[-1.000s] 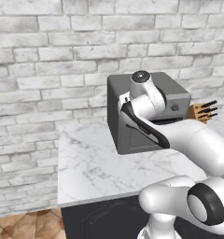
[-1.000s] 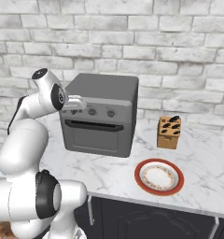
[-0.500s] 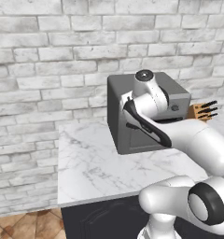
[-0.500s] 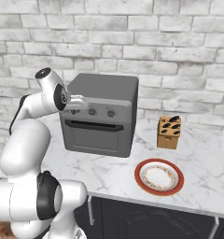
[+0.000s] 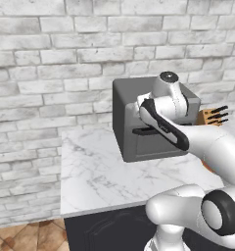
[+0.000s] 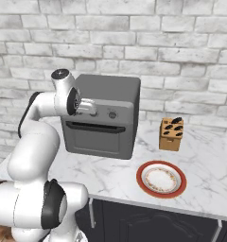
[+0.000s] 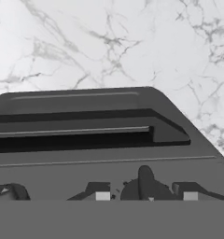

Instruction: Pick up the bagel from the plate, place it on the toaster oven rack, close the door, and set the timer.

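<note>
Place: a rendered home kitchen.
Wall: whitewashed brick wall point(image 6: 181, 56) behind the worktop.
Worktop: white marble counter with grey veins point(image 5: 100, 171) over dark cabinet fronts point(image 6: 148, 222).
Appliance: boxy dark grey toaster oven point(image 6: 108, 118) with its black-handled door point(image 6: 97, 138) shut.
Utensils: wooden knife block with black handles point(image 6: 171, 134).
Tableware: round white plate with a red rim point(image 6: 161, 179).
Floor: terracotta tiles point(image 5: 26, 238).

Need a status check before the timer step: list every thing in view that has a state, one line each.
door: shut, upright against the oven front.
plate: bare, flat on the counter to the right of the oven.
gripper: at the oven's control panel, jaws around a knob.
knife block: upright on the counter, knives seated in it.
</note>
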Motion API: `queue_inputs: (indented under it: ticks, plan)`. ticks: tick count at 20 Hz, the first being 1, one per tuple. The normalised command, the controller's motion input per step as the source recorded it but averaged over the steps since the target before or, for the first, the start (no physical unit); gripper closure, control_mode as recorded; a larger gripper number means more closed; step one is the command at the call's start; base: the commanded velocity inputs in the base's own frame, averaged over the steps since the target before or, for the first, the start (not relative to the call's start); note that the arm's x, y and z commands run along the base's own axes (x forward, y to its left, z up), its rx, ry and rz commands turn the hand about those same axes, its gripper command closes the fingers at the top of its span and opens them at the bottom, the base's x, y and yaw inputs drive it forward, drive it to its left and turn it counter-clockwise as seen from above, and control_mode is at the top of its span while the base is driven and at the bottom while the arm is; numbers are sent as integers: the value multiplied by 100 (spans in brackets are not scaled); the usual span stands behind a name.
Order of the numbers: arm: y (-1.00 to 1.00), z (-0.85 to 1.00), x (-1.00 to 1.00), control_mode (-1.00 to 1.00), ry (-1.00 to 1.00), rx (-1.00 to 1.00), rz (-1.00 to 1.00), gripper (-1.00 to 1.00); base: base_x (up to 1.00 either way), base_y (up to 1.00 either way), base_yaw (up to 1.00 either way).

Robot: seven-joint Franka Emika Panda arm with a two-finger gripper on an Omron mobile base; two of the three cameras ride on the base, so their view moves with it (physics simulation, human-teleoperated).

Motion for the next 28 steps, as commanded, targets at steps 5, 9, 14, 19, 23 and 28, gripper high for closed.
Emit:
queue_inputs:
  ticks: [5,9,14,19,23,28]
  plan:
    - [-57,0,10,-100,0,18,0,100,0,0,0]
    - [-56,0,12,-100,0,18,0,100,0,0,0]
    - [-57,0,9,-100,0,17,0,100,0,0,0]
    - [-58,0,7,-100,0,17,0,100,0,0,0]
    - [-63,0,6,-100,0,17,0,100,0,0,0]
    - [-65,0,0,-100,0,17,0,100,0,0,0]
